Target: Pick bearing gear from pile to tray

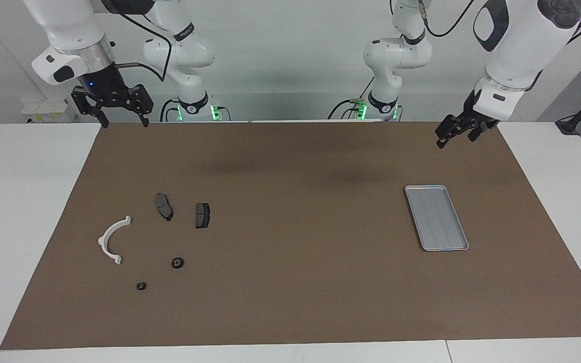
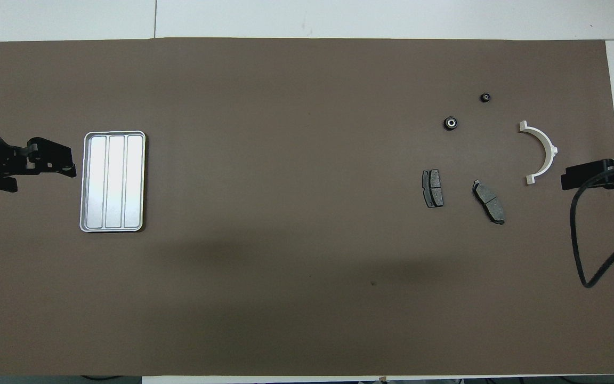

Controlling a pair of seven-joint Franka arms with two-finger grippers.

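The pile lies toward the right arm's end of the brown mat: a white half-ring bracket (image 1: 110, 241) (image 2: 544, 152), two dark grey brake pads (image 1: 164, 206) (image 1: 202, 215) (image 2: 489, 201) (image 2: 433, 188), and two small black round pieces (image 1: 177, 262) (image 1: 141, 286) (image 2: 450, 123) (image 2: 485, 97), which lie farthest from the robots. The silver tray (image 1: 424, 188) (image 2: 114, 133) lies empty toward the left arm's end. My right gripper (image 1: 124, 124) (image 2: 565, 181) hangs open and empty, high over the mat's edge near the bracket. My left gripper (image 1: 456, 141) (image 2: 70, 169) hangs open and empty, up in the air beside the tray.
The brown mat (image 1: 290, 282) covers most of the white table (image 1: 23, 201). A black cable (image 2: 579, 240) loops down from the right arm over the mat's end.
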